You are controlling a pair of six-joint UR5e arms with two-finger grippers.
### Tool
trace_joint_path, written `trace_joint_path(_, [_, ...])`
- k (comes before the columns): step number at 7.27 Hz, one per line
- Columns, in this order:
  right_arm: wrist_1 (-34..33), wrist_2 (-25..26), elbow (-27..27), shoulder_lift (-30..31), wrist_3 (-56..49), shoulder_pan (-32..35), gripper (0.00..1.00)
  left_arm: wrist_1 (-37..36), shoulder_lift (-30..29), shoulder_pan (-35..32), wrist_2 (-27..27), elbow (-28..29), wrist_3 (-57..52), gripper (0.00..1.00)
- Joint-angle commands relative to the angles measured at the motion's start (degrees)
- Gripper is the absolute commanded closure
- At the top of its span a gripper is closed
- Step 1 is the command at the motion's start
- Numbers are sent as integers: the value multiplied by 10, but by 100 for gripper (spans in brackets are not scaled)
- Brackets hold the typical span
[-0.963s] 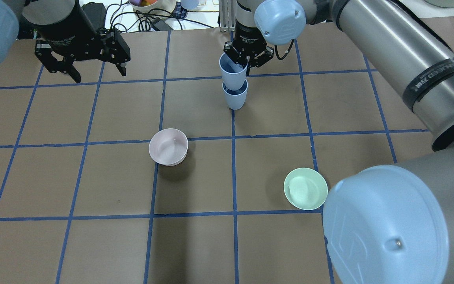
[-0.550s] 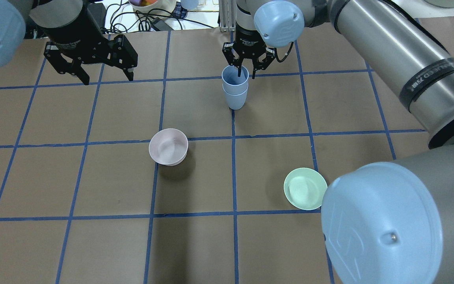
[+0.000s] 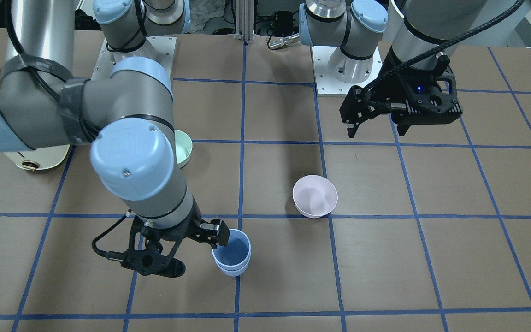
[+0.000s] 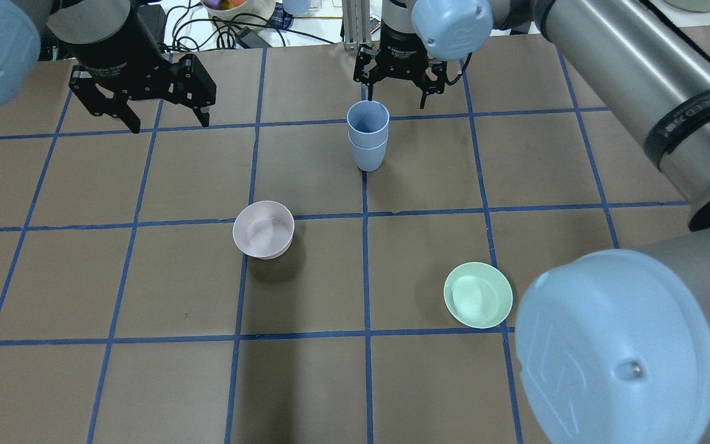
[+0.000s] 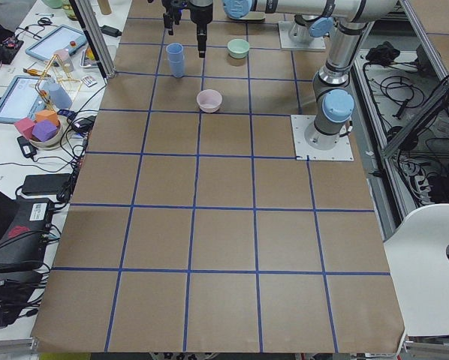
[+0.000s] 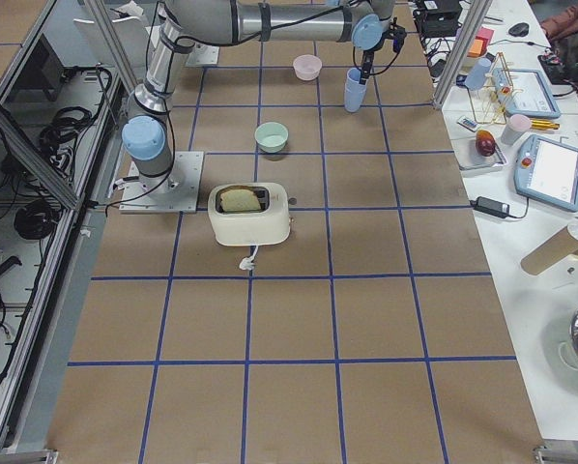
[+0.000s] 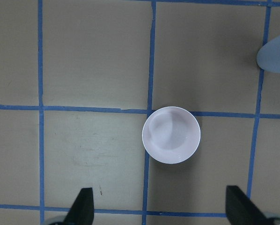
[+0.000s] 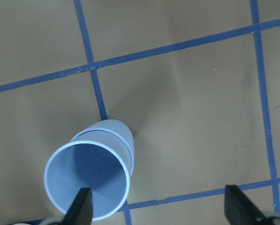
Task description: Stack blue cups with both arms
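The cups (image 4: 367, 139) stand nested on the surface (image 4: 145, 277), toward its 12 o'clock. The right pincer (image 4: 396, 97) hangs spread apart just at their 1 o'clock; the left pincer (image 4: 169, 122) gapes empty at their 9 o'clock.

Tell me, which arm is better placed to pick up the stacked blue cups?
The right one. The right pincer, open, hangs just beside the stacked blue cups; the left pincer, also open, hovers well off to the side.
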State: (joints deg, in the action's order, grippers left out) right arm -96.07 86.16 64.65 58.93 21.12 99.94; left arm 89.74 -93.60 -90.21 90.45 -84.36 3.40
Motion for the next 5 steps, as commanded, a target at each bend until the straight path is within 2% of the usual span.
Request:
trace_joint_path(1, [69, 3, 48, 94, -77, -40, 0, 1, 2, 0, 1, 0, -1, 0])
trace_joint_path(3, [60, 15, 180, 204, -114, -58, 0, 1, 2, 0, 1, 0, -1, 0])
trace_joint_path(4, [55, 29, 235, 249, -169, -62, 0, 1, 3, 0, 1, 0, -1, 0])
trace_joint_path(5, [55, 29, 242, 267, -174, -72, 0, 1, 3, -1, 1, 0, -1, 0])
